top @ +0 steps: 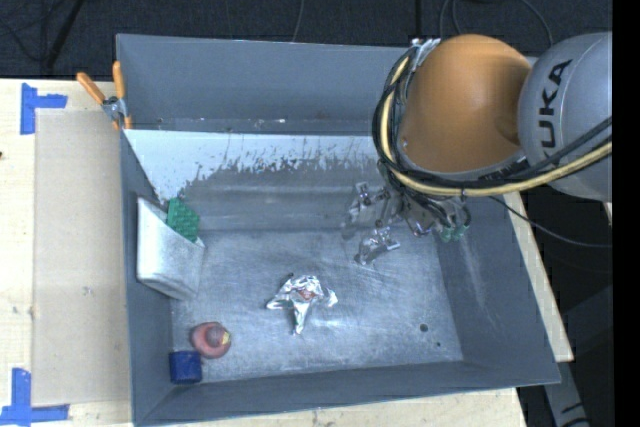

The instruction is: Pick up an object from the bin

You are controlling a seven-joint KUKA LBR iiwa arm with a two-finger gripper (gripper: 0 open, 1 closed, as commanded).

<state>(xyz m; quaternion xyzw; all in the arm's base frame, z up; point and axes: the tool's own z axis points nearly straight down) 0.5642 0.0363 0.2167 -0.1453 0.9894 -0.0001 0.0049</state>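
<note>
Foil wad ungrasped, off hand's lower left; looks like approach step.
Hand spread or pressed together: cannot tell. Next: shift over wad, descend, pinch.

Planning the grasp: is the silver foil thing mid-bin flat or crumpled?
Crumpled: the silver foil shows bunched folds and jagged points.

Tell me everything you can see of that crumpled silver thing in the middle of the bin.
The crumpled silver wrapper looks like thin foil, crinkled, with faint reddish flecks and a tail pointing toward the near wall. It lies on the bin floor near the middle, touching nothing else. The hand is apart from it, toward the upper right.
</note>
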